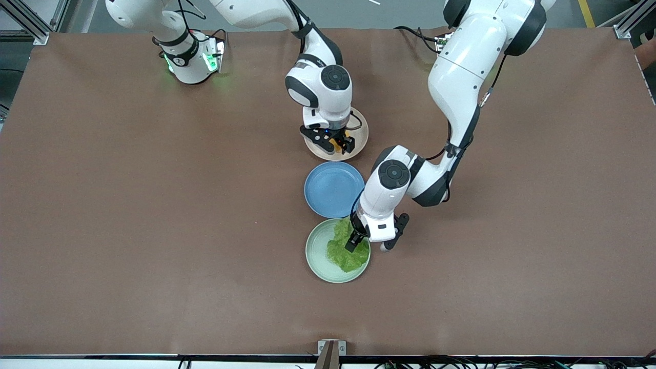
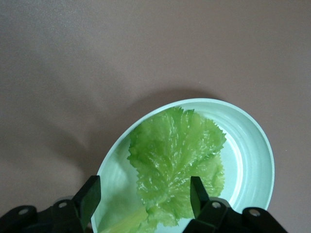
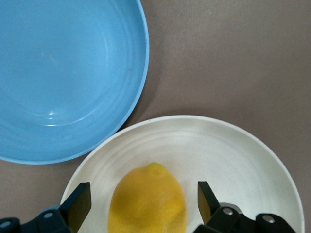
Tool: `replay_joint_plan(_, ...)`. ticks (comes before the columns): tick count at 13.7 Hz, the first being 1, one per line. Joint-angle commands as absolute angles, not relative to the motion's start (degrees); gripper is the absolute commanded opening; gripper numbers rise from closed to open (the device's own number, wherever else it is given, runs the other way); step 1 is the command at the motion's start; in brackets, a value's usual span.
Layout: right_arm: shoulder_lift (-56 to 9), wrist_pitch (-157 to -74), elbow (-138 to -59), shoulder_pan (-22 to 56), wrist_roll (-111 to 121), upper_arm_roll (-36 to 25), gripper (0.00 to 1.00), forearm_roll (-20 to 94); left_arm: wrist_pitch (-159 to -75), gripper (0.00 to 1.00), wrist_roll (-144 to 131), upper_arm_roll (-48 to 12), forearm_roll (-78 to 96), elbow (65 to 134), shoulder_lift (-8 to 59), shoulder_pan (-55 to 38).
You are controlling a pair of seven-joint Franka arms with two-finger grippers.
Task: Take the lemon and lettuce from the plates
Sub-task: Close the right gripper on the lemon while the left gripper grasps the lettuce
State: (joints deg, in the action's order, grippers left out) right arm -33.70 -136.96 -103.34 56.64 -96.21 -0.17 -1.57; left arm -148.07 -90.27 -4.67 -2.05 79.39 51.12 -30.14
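Brown matte table (image 1: 154, 230), three plates in a row down the middle of it, running from the edge where the arm bases stand toward the front camera's edge: beige plate (image 1: 360, 134), blue plate (image 1: 328, 192), mint green plate (image 1: 316, 253). None of them sits near a corner.

The right gripper (image 1: 338, 143) is low over the beige plate with its fingers spread wide, and the lemon (image 3: 148, 201) lies between them in the right wrist view. Looks lined up so the fingers can close across the fruit's narrow width, which seems the sensible way to hold something that smooth and round.

The left gripper (image 1: 356, 241) is low over the mint green plate, jaws apart too, straddling the stem end of the lettuce (image 2: 175, 162). My guess is it goes for the stem since the ruffled part would just crumple. I can't tell if the fingertips touch the leaf yet.

Nothing is lifted so far, both items still lie on their plates.

Count: one lemon, one lettuce leaf, three plates (the blue one is bare), two arms, two grippers
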Motion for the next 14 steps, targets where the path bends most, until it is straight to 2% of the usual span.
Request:
replay_joint_plan(1, -34.1, -137.7, -102.8, 58.6, -98.9, -0.8, 0.97, -3.0, -149.4, 0.75, -91.6, -4.2, -3.0, 77.6, 52.4, -30.5)
replay_joint_plan(5, -35.0, -137.8, -102.9, 59.7, -98.9, -0.9, 0.93, -3.0, -150.4, 0.70, -91.5, -4.3, -3.0, 77.5, 52.4, -30.6)
replay_joint_plan(6, -35.1, -137.8, -102.9, 59.8, -98.9, -1.0, 0.92, -3.1, -150.4, 0.66, -91.6, -4.3, -3.0, 77.5, 52.4, -30.7)
replay_joint_plan(10, -35.1, -138.4, -103.3, 59.8, -98.8, -1.0, 0.80, -3.2, -150.5, 0.56, -91.3, -4.2, -3.1, 77.7, 53.0, -30.8)
replay_joint_plan(11, -35.1, -138.4, -103.2, 59.8, -98.8, -1.0, 0.71, -3.4, -150.5, 0.52, -91.1, -4.2, -3.2, 77.8, 53.2, -30.8)
replay_joint_plan(12, -35.1, -138.4, -103.2, 59.7, -98.7, -1.0, 0.54, -4.3, -150.4, 0.47, -91.1, -4.2, -3.3, 77.8, 53.2, -30.8)
replay_joint_plan(13, -35.1, -138.3, -103.2, 59.4, -98.6, -1.0, 0.25, -4.9, -150.4, 0.41, -91.1, -4.2, -3.3, 77.8, 53.2, -30.8)
replay_joint_plan(14, -35.0, -137.9, -103.2, 59.2, -98.5, -1.0, 0.03, -4.9, -150.4, 0.32, -91.0, -4.2, -3.3, 77.8, 53.3, -30.8)
